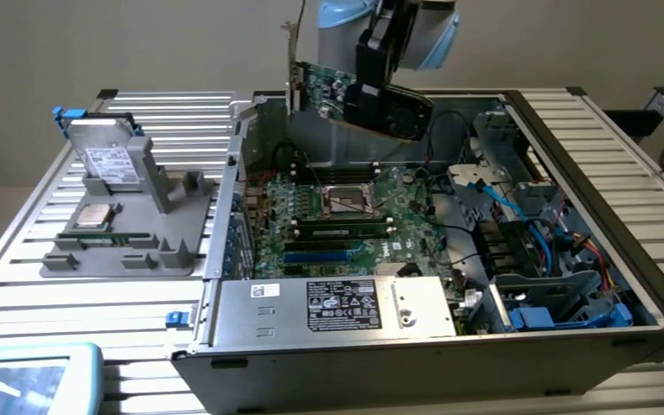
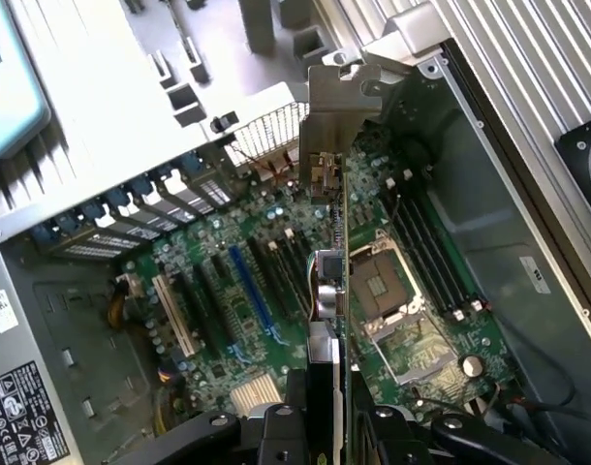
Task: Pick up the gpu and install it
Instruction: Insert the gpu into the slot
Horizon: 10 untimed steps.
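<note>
The gpu hangs tilted in the air above the far side of the open computer case, green board towards the exterior view's left and black cooler towards its right. Its silver end bracket points up. My gripper is shut on the card's upper part. In the wrist view the gpu is seen edge-on, running from between my fingers out to its bracket, over the motherboard. A blue expansion slot lies beside the card's line, apart from it.
The motherboard carries an empty CPU socket and memory slots. A power supply fills the case's near side, cables and blue drive bays its right. A grey fixture outside holds a hard drive, a CPU and a memory stick.
</note>
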Motion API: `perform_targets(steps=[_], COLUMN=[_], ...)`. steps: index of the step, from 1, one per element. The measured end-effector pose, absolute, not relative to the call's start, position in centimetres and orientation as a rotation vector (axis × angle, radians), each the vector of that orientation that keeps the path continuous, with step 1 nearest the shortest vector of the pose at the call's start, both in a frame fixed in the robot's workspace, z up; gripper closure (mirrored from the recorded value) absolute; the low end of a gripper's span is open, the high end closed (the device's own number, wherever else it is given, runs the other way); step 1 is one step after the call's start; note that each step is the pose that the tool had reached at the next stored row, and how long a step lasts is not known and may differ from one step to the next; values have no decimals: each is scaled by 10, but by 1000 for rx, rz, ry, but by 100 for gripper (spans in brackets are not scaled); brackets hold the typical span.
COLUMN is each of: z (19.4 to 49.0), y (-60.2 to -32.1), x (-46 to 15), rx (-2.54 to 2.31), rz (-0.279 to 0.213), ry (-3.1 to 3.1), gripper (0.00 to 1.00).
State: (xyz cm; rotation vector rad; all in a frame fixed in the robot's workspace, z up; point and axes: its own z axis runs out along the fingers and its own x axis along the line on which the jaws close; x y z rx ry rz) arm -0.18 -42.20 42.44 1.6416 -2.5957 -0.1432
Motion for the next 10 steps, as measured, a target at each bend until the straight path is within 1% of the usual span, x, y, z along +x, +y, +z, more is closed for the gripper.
perform_targets(steps=[5, 10], z=[424, 424], y=[-422, -422], x=[-2, -2], rx=[1760, 1879], rz=[-130, -103], ry=[-2524, -2460], gripper=[73, 73])
